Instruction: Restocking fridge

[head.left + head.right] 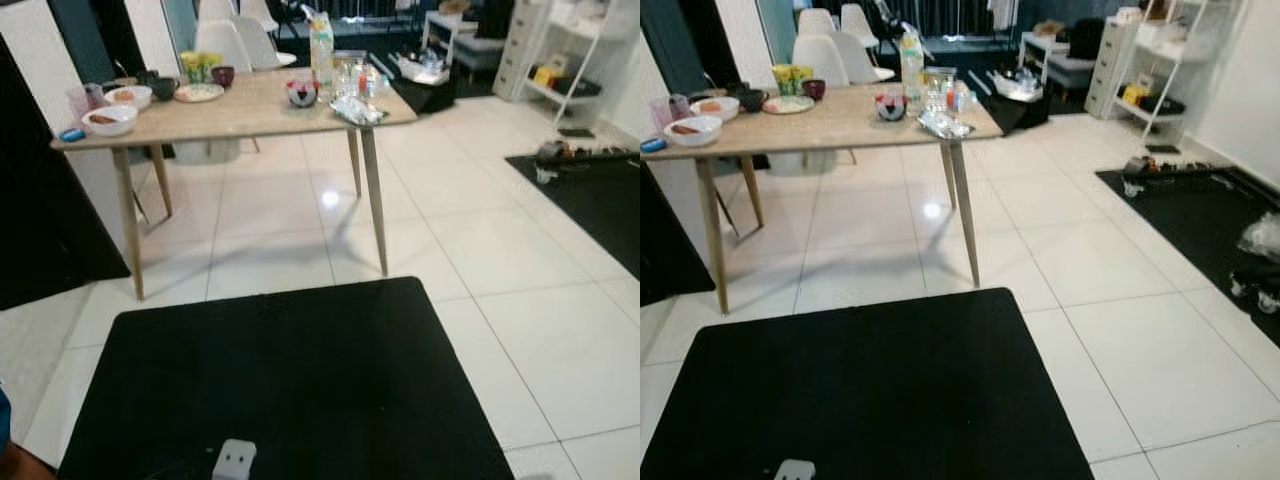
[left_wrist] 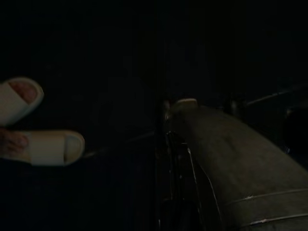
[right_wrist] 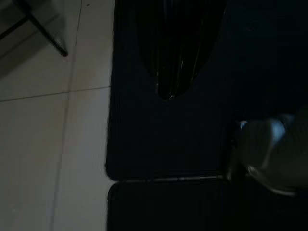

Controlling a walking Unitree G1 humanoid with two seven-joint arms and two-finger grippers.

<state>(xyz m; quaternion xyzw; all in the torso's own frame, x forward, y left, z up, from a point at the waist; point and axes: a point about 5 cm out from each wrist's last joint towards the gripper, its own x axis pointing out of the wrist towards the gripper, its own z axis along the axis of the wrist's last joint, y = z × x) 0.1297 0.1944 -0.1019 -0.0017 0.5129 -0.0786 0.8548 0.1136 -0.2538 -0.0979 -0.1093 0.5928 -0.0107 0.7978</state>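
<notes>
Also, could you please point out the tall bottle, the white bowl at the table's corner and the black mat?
tall bottle (image 1: 321,50), left eye view, label.
white bowl (image 1: 110,121), left eye view, front wall.
black mat (image 1: 300,370), left eye view, bare middle.

A tall clear bottle with a yellow-green label stands upright near the far right end of the wooden table. Just to its right sit clear glass jars, blurred. A crinkled foil packet lies at the near right corner, perhaps overhanging the edge.
</notes>
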